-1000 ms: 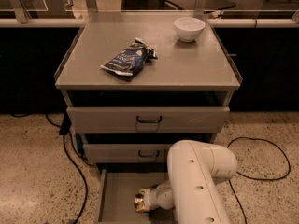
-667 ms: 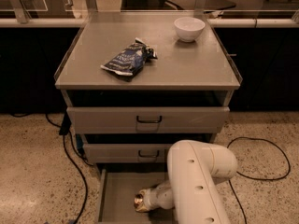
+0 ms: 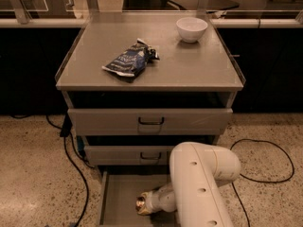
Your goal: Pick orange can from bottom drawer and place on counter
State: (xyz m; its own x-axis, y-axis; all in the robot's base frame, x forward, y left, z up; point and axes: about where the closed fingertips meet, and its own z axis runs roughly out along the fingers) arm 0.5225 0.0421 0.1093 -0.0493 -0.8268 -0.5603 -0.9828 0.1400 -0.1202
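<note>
The bottom drawer is pulled out, and the robot's cream-coloured arm reaches down into it from the right. The gripper is low inside the drawer, at the orange can. The can lies on its side near the front of the drawer floor, with its shiny round end turned to the left. The gripper is now closed on the can. I judge the step in hand to be the grasp, before any lifting. To do it well, the gripper should take the can across its body, near the middle, and the hold should be firm before the arm rises, because a smooth metal can on its side will roll or slip easily. The lift should then go straight up and a little outward, since the middle drawer and the top drawer stand close behind and above. The front wall of the bottom drawer is also in the way of a low path. On the counter a dark blue snack bag lies left of centre and a white bowl stands at the back right. The bare front right part looks the safest place to set the can.
</note>
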